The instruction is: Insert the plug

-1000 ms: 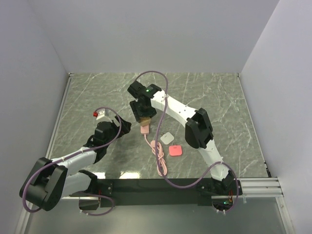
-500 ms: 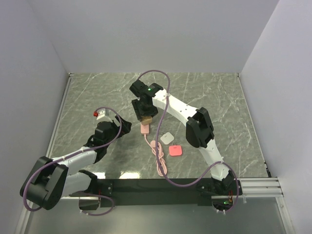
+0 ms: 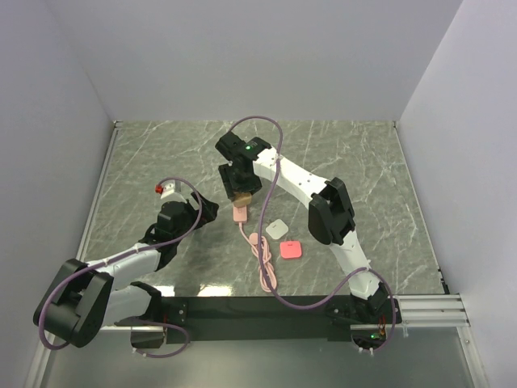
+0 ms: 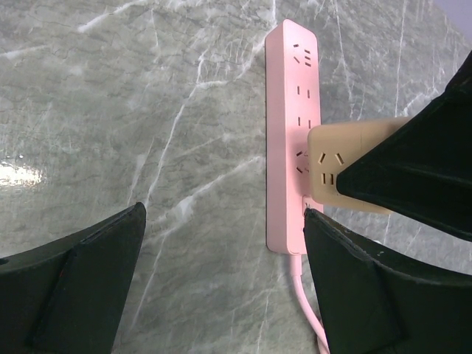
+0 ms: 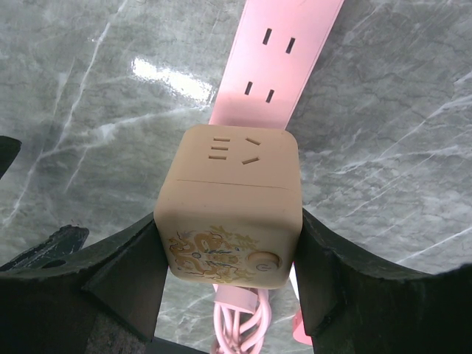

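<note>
The coral-pink plug [image 3: 291,250] lies flat on the table, right of the coiled cord, with no gripper near it. My right gripper [image 3: 240,191] is shut on a tan cube [image 5: 232,214], its fingers [image 5: 110,280] pressed on both sides. The cube is over the cord end of the long pale-pink power strip [image 5: 284,66]; I cannot tell if it is seated. The left wrist view shows the strip [image 4: 293,133] and the cube [image 4: 354,166] too. My left gripper [image 4: 221,273] is open and empty, low over the table just left of the strip's cord end.
The strip's pink cord [image 3: 264,260] lies coiled toward the near edge. A small white square block [image 3: 279,229] lies beside the plug. A red and white object [image 3: 164,190] sits at the left. Grey walls enclose the marble table [image 3: 363,162].
The right gripper with the tan cube has shifted very slightly away from the arm bases along the strip. The left arm has not moved.
</note>
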You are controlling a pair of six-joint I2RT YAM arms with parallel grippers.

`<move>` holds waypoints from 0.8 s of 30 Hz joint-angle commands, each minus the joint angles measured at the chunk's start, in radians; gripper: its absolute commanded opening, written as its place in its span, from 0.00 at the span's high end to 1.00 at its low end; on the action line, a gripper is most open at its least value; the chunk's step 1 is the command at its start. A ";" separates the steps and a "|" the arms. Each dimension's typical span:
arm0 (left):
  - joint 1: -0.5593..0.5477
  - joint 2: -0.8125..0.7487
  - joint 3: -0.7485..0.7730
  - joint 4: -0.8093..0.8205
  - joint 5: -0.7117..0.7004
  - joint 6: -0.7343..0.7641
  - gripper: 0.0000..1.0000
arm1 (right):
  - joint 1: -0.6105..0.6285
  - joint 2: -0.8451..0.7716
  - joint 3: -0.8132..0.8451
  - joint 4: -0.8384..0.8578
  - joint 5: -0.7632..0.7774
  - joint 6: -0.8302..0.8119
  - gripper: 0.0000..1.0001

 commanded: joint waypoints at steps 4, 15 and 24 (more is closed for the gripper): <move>0.001 -0.017 -0.008 0.048 0.019 0.009 0.06 | 0.017 -0.012 0.001 0.008 -0.023 0.027 1.00; 0.001 -0.037 -0.019 0.040 0.015 0.012 0.06 | 0.033 -0.023 -0.036 0.005 0.005 0.051 1.00; 0.001 -0.046 -0.025 0.034 0.015 0.013 0.06 | 0.022 -0.032 -0.042 0.005 0.038 0.062 1.00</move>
